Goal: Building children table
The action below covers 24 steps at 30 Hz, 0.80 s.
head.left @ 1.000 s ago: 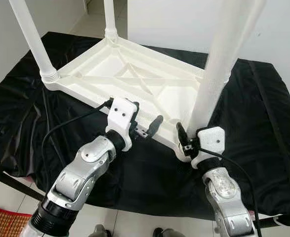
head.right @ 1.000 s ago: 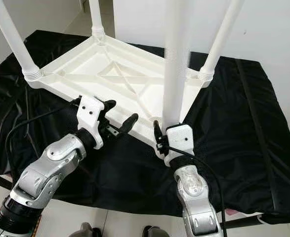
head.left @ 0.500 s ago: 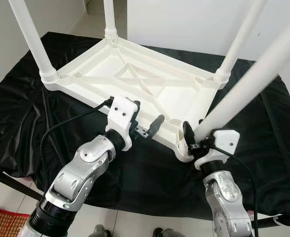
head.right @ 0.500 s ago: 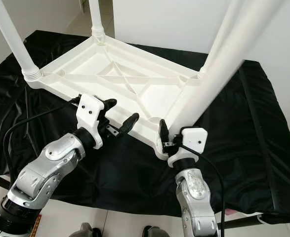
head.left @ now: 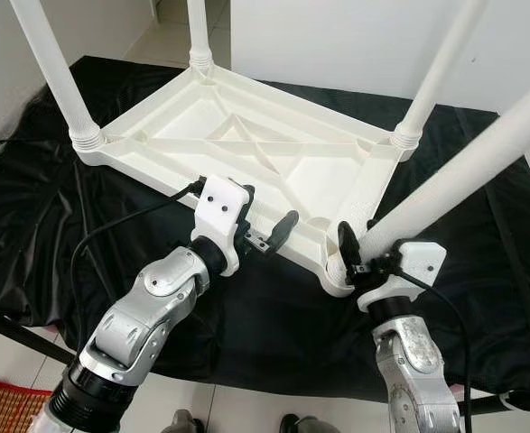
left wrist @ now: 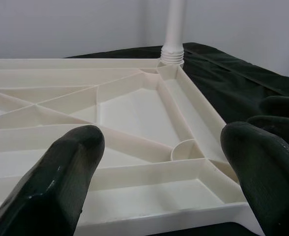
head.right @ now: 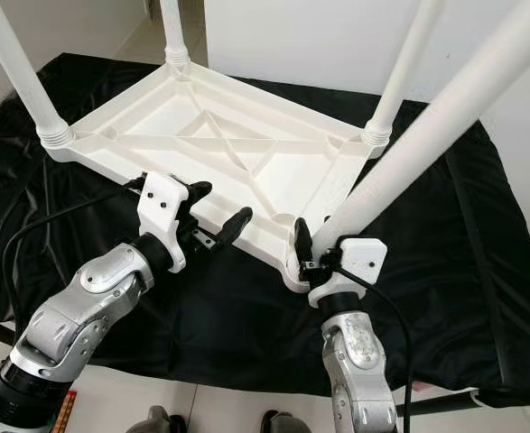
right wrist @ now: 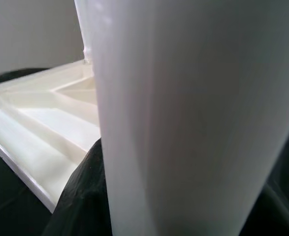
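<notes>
A white plastic table top (head.left: 246,149) lies upside down on a black cloth (head.left: 48,207). Three white legs stand in its far-left (head.left: 52,68), back (head.left: 197,32) and far-right (head.left: 432,77) corners. My right gripper (head.left: 366,257) is shut on a fourth leg (head.left: 463,171), low on its shaft. That leg leans up to the right, its lower end by the near-right corner (head.left: 337,280). In the right wrist view the leg (right wrist: 183,123) stands close between the fingers. My left gripper (head.left: 266,216) hangs open just above the near rim, with the ribbed underside (left wrist: 129,113) between its fingers (left wrist: 60,172).
The black cloth covers a low table whose front edge (head.left: 246,379) is close to me. White walls stand behind and to the left. An orange mat (head.left: 3,401) lies on the tiled floor at the lower left.
The leg in my right gripper has tipped from nearly upright to leaning far to the right, and the gripper has shifted a little right with it. The left gripper has stayed put.
</notes>
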### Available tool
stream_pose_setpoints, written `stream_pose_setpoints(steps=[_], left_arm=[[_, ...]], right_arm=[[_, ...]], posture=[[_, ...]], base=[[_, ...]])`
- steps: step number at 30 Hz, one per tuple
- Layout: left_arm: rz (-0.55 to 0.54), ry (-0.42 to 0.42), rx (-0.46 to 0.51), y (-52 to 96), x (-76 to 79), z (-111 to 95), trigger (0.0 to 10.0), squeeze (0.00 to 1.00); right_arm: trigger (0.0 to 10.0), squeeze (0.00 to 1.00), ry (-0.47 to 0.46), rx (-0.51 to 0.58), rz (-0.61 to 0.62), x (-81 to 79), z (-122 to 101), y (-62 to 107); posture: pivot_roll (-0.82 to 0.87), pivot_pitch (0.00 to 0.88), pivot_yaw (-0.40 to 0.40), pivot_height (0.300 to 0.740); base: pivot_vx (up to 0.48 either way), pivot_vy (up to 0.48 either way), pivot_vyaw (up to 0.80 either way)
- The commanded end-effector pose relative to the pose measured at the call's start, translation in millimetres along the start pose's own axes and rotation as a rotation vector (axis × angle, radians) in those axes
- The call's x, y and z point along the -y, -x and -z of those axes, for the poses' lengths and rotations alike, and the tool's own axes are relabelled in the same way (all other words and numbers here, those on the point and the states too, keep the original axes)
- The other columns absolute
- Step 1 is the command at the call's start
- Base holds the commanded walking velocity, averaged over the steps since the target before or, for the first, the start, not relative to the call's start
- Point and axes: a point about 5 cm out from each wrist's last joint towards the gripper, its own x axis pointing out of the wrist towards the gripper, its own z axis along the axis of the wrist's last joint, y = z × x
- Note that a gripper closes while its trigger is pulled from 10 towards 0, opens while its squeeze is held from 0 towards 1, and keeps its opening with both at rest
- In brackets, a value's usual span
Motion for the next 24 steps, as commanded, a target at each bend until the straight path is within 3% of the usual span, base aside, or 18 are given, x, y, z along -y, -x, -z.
stream_pose_setpoints(steps=[1, 24], left_arm=[[0.126, -0.006, 0.006, 0.6, 9.1, -3, 10.0, 0.0], [0.109, -0.012, 0.008, 2.6, 7.2, -5, 10.0, 0.0]], right_arm=[[10.0, 0.0, 0.022, -0.156, -0.002, 1.2, 25, 5.5], [10.0, 0.0, 0.152, -0.214, -0.154, -6.2, 31, -9.9]], posture=[[0.02, 0.187, -0.003, 0.74], [0.03, 0.189, -0.009, 0.74]], base=[[0.0, 0.0, 0.0], [0.0, 0.0, 0.0]])
